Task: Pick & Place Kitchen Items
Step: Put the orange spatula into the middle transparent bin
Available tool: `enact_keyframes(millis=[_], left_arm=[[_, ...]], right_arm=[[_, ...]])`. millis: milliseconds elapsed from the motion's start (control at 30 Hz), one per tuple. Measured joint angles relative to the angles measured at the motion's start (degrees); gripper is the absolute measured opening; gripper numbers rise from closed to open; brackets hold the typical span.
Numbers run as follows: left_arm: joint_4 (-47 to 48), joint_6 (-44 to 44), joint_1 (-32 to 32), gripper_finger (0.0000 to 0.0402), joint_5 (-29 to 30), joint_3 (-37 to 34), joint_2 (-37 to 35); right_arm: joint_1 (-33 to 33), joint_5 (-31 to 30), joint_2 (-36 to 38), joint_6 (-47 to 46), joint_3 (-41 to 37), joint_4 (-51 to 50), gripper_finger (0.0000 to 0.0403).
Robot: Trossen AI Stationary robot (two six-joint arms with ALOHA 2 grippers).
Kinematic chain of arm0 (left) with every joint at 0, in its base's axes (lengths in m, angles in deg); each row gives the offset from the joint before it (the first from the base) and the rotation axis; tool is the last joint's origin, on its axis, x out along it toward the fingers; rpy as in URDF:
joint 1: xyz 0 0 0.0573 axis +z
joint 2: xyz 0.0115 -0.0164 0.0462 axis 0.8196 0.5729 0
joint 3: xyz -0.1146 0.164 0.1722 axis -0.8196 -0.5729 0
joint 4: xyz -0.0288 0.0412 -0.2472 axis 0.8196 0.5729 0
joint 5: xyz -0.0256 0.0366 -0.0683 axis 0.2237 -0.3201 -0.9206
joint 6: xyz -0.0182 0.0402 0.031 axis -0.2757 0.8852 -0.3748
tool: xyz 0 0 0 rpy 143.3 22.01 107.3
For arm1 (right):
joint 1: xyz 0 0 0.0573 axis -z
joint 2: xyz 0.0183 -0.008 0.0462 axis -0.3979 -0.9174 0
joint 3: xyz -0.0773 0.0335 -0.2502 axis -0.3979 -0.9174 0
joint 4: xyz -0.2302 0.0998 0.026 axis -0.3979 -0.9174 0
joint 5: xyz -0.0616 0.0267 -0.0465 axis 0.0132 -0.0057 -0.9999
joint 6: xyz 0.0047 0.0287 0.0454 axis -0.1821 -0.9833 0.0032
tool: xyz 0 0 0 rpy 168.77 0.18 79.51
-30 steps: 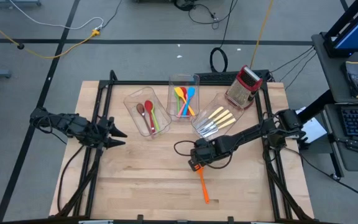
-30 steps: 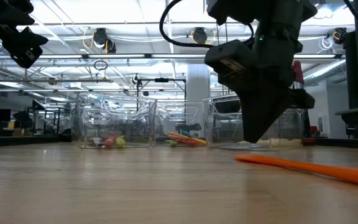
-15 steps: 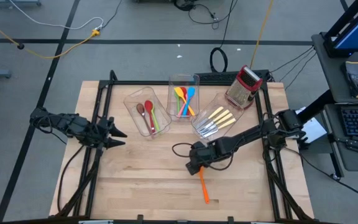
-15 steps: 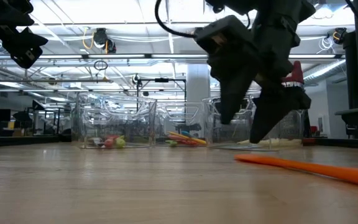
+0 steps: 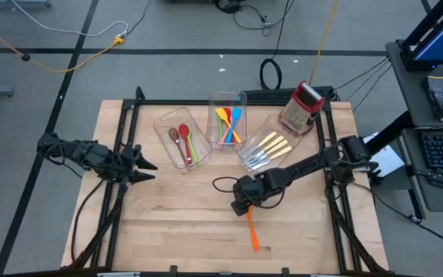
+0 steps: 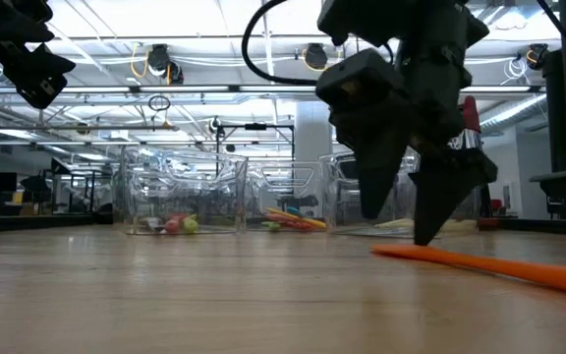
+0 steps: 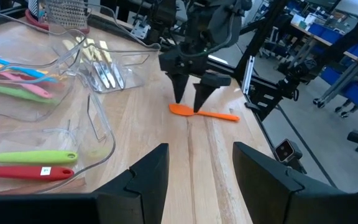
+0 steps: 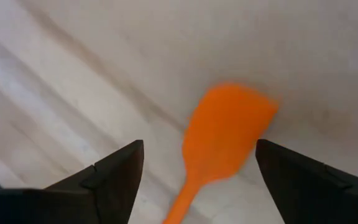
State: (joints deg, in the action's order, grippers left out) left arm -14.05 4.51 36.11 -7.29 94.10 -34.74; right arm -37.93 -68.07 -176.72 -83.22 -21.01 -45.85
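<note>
An orange spatula (image 5: 251,231) lies flat on the wooden table, right of centre near the front. Its blade (image 8: 229,130) points toward the far side. My right gripper (image 5: 241,206) is open and points down over that blade. One fingertip stands on each side of the blade, low over the table (image 6: 399,228), and touches nothing I can see. My left gripper (image 5: 148,169) is open and empty, held above the table's left part. Red, brown and green spoons (image 5: 183,142), several coloured spatulas (image 5: 228,121) and cream-handled cutlery (image 5: 268,146) lie in clear bins.
Three clear bins (image 5: 206,108) stand in a row across the table's far half. A red-and-silver box grater (image 5: 302,108) stands at the far right. A black frame (image 5: 129,131) runs along the table's sides. Bare wood lies in front of and left of the spatula.
My right gripper has opened from shut. It has then shifted slightly sideways over the orange spatula's blade, so its fingertips now stand on either side of the blade. The spatula has stayed in place.
</note>
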Motion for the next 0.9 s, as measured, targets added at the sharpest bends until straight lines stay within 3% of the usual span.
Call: enact_keyframes(millis=[300, 533, 700, 900], left_arm=[[0.0, 0.6, 0.0, 0.0179, 0.0, 0.0, 0.0], [0.1, 0.8, 0.0, 0.0179, 0.0, 0.0, 0.0], [0.7, 0.5, 0.0, 0.0180, 0.0, 0.0, 0.0], [0.9, -0.6, 0.0, 0.0179, -0.2, 0.0, 0.0]], right_arm=[[-1.2, 0.0, -4.2, -0.4, 0.2, 3.3, 0.0304], [-1.4, -2.6, -7.9, -3.0, 0.3, -3.8, 0.0300], [-1.6, -8.5, -8.1, -3.5, 0.2, -5.4, 0.0279], [-1.6, -9.2, -10.0, -6.7, 0.3, -6.8, 0.0237]])
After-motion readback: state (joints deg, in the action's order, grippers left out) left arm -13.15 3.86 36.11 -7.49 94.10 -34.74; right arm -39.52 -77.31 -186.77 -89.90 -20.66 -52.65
